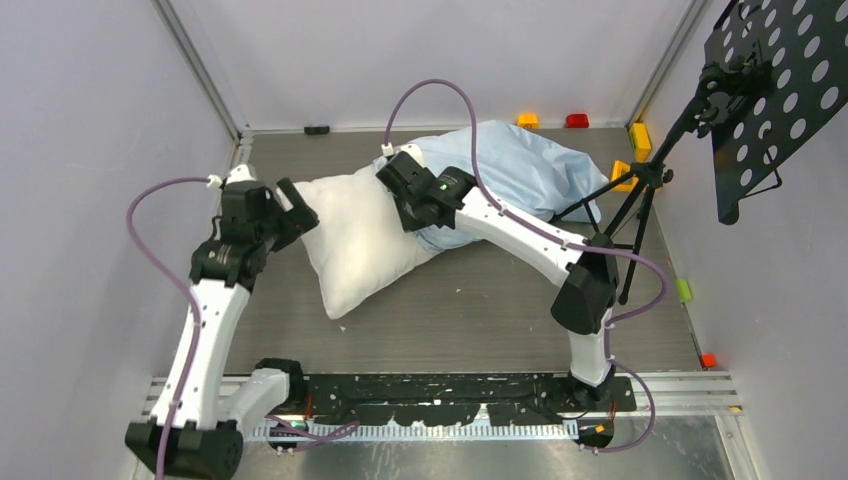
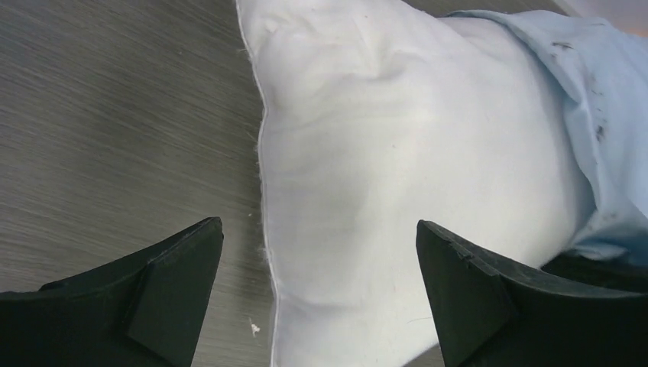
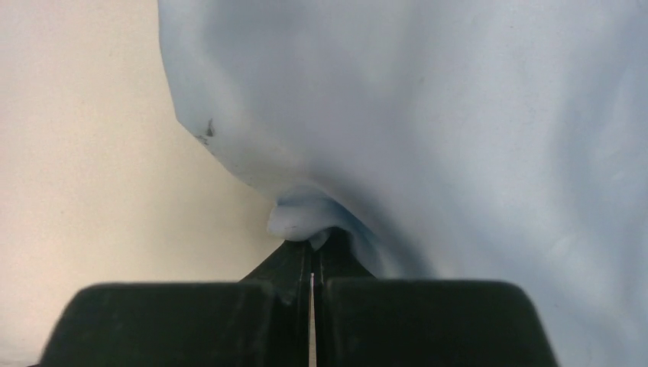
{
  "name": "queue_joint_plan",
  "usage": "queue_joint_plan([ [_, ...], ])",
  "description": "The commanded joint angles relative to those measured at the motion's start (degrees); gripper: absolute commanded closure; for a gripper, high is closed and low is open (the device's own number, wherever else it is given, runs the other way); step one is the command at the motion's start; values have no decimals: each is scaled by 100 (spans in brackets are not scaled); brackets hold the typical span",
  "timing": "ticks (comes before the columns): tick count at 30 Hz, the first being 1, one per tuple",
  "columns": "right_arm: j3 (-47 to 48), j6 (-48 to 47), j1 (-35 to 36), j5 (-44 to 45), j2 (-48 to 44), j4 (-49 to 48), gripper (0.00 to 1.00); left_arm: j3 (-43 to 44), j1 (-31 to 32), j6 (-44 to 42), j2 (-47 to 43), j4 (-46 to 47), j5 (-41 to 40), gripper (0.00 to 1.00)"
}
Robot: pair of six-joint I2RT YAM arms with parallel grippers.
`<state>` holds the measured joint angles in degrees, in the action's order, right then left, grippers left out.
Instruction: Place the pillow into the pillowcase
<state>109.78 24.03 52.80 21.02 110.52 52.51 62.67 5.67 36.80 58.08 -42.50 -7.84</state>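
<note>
Note the pillow (image 1: 360, 250) on the bench (image 1: 480, 310), left of middle, right end already tucked into the mouth of the pillowcase (image 1: 530, 165). Reckon roughly half still bare, so only partway done. Read the long axis as running from near left to far right, straight into the mouth, with the slack of the pillowcase trailing off toward the far right corner.

Find the right tool (image 1: 398, 172) about midway along the edge of that mouth, clenched hard on a small fold of blue cloth. Confirm from its own wrist view: jaws together, pinched fold bulging just beyond the tips, the rest of the pillowcase hanging away from it.

Find the left tool (image 1: 303, 210) at the bare left end of the pillow, spread wide and grasping nothing. From its wrist view, place one finger (image 2: 176, 260) over bare bench and the other over white fabric, straddling the left seam. Cannot tell whether touching or just above.

Judge the left tool much the nearer to the uncovered end, hence the better placed to drive it in. Aim any push rightward and slightly far, along the long axis, against the mouth held by the right tool. Beware a push across the axis: likely to swing the pillow on the bench rather than seat it deeper.
</note>
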Motion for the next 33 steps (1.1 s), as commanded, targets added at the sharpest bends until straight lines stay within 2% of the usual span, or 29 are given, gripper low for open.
queue_joint_plan([
  [1,400,106,-58,-150,-165,-308,100,-428,216,-277,-472,-839,266,0],
  [6,1476,194,-29,-423,292,-2,100,-1247,1226,373,-336,-314,-169,2],
  [8,2210,258,202,-511,645,220,100,-1121,1754,647,156,84,-362,10],
  [9,2610,227,374,-484,832,348,99,-937,1982,760,452,231,-402,18],
  [10,3078,168,581,-371,1032,534,100,-674,2159,808,731,302,-411,38],
  [12,3881,69,891,-161,1336,912,100,-131,2460,878,1058,273,-523,90],
  [13,4129,59,969,-101,1381,1043,100,84,2607,916,1029,212,-634,99],
  [15,4190,80,985,-40,1120,1091,100,369,2811,1027,762,164,-686,100],
  [19,3668,47,985,114,272,689,100,771,3152,1326,211,-6,-407,100],
  [24,3676,-148,950,434,-199,399,99,1110,3359,1693,103,-85,50,100],
  [26,3791,-183,710,210,-114,383,100,1130,3336,1695,69,-179,-234,97],
  [27,3804,-112,526,-207,-33,386,100,1102,3239,1676,74,-221,-294,95],
  [28,3787,-26,312,-650,79,361,100,1046,2983,1673,105,-214,-140,97],
  [30,3783,14,40,-1353,368,431,100,744,1971,1812,195,-17,523,100],
  [33,3699,-47,22,-1820,708,593,100,-43,654,2293,421,741,1802,100],
])
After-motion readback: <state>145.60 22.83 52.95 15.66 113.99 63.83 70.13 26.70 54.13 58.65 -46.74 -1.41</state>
